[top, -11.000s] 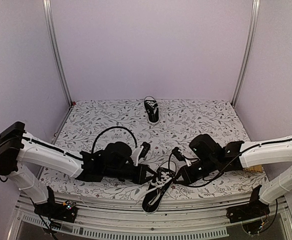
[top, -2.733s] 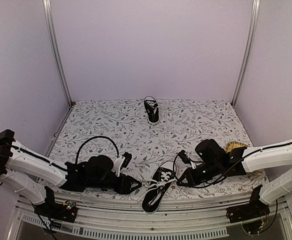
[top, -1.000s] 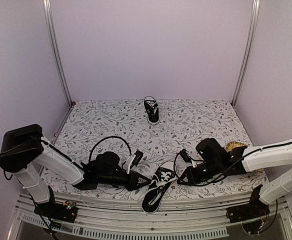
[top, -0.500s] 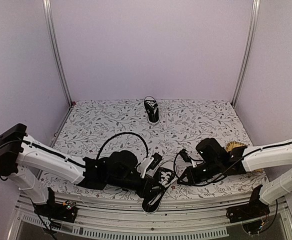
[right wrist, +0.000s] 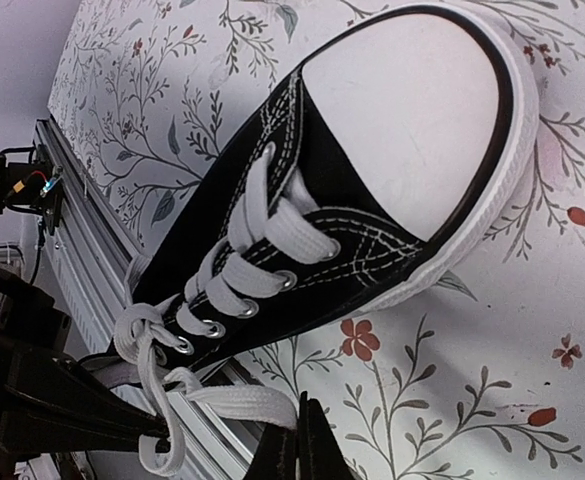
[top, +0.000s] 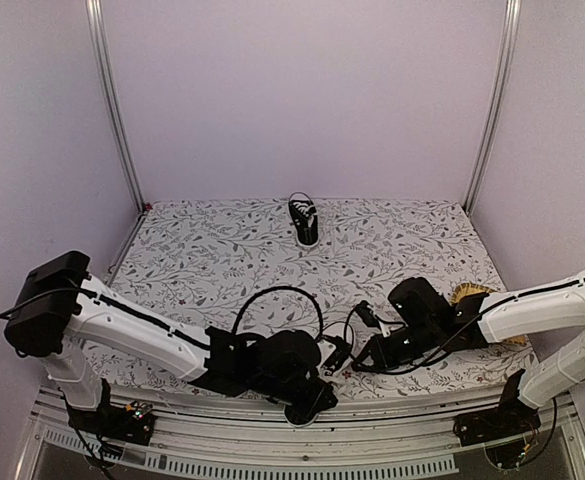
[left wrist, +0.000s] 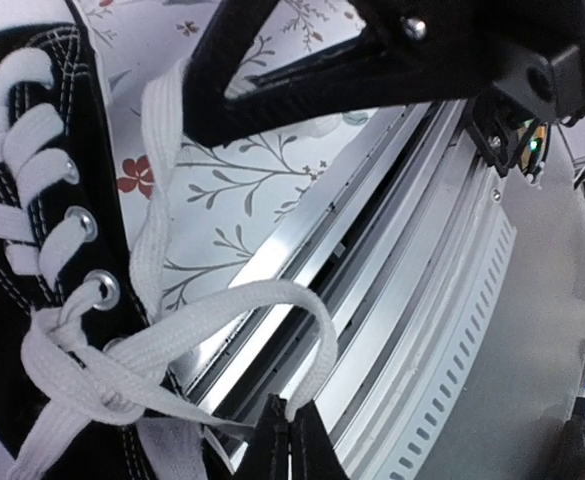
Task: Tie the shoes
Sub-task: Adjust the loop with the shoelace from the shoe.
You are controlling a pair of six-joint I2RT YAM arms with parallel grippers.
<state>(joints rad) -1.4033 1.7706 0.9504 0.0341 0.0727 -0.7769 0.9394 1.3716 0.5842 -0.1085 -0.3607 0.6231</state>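
While both sets of fingers were clenched on the lace, the step in hand looked like drawing the first knot snug on the near shoe (right wrist: 322, 235); the left fingers (left wrist: 274, 452) pinched one strand of the lace (left wrist: 307, 315) where it arched out from the knot at the top eyelets, and the right fingers (right wrist: 314, 450) pinched the other strand just beside the shoe. To do it well, I judged, the two pulls should go apart from each other, low and level, at an even pace. An uneven tug would drag the light shoe round rather than tighten the knot.

The near shoe lay at the very front of the surface (top: 202, 250), toe pointing inward and heel at the metal frame (left wrist: 402, 250); the left strand hung out over that frame, off the surface, so a pull toward the front would have nothing under it and might tip the shoe over the edge. Open room lay behind and to both sides; the bare patterned surface ran back to the far shoe (top: 304, 222), which stood well apart near the rear wall. The left arm (top: 152, 330) reached across and hid most of the near shoe from above; the two sets of fingers were near each other — so sideways travel along the front edge seemed the safest line.
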